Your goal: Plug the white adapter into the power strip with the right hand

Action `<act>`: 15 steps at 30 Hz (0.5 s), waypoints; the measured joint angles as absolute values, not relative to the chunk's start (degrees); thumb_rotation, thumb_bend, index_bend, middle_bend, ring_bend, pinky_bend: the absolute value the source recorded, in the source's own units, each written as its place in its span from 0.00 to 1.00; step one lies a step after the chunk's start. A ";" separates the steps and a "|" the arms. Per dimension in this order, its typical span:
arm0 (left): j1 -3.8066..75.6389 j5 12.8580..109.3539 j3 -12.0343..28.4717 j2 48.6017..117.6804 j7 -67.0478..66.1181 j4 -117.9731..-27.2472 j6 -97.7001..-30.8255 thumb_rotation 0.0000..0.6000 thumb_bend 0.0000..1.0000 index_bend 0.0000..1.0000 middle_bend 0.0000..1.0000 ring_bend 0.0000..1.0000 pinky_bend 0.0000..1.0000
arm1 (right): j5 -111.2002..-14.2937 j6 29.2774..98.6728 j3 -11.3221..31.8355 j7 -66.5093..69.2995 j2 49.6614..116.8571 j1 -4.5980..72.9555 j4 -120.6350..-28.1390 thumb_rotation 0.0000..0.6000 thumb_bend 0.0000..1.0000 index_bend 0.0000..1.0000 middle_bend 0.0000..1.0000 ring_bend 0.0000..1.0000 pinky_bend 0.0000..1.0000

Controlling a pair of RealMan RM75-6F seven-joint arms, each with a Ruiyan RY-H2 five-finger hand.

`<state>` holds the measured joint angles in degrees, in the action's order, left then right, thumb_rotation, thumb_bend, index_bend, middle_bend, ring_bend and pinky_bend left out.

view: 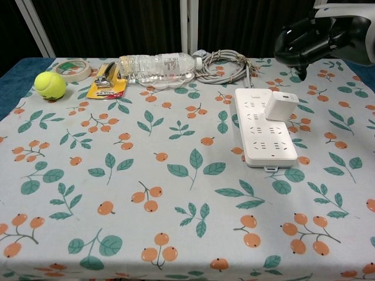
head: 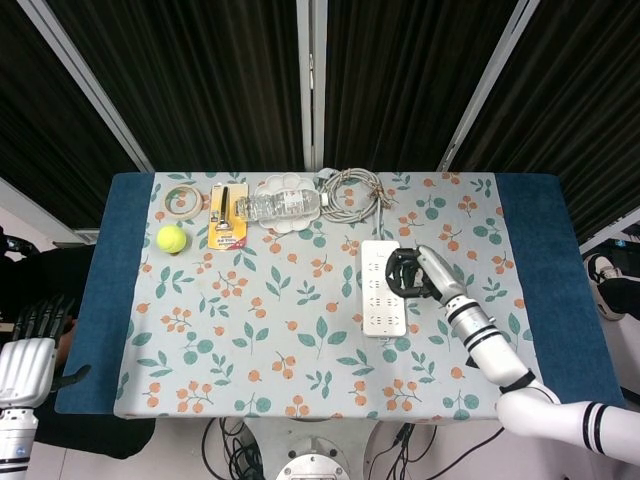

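The white power strip (view: 258, 140) lies on the floral cloth, right of centre. The white adapter (view: 280, 105) stands on its upper right part, slightly tilted, with nothing touching it. My right hand (view: 307, 42) hangs raised above and behind the strip, dark palm facing down, fingers curled closed and holding nothing. From the head view, the right hand (head: 412, 272) covers the upper right of the power strip (head: 375, 305) and hides the adapter. My left hand (head: 25, 352) hangs off the table at the lower left, empty with fingers apart.
Along the far edge lie a tape roll (view: 74, 69), a tennis ball (view: 50, 84), a yellow carded item (view: 107, 79), a clear water bottle (view: 157, 65) on a dish, and a coiled grey cable (view: 225, 63). Blue cloth borders (head: 545, 260) flank the floral cloth.
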<state>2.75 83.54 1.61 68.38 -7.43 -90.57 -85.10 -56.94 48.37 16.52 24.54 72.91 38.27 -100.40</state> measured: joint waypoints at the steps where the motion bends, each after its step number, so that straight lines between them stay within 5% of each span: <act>1: 2.72 83.48 1.57 68.34 -7.52 -90.65 -85.07 1.00 0.10 0.02 0.00 0.00 0.00 | -58.24 47.76 17.02 28.67 73.52 37.80 -99.47 1.00 0.61 0.96 0.87 0.90 0.89; 8: 2.60 83.11 1.52 68.27 -7.65 -90.87 -84.93 1.00 0.10 0.03 0.00 0.00 0.00 | -65.57 41.72 20.55 53.75 79.77 35.65 -89.97 1.00 0.70 1.00 0.95 1.00 1.00; 15: 2.61 82.72 1.53 68.39 -7.42 -90.60 -84.60 1.00 0.10 0.03 0.00 0.00 0.00 | -68.82 36.54 21.64 61.52 84.82 35.95 -81.97 1.00 0.71 1.00 0.95 1.00 1.00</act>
<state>2.61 82.72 1.53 68.39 -7.42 -90.60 -84.60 -68.82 36.54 21.64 61.52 84.82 35.95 -81.97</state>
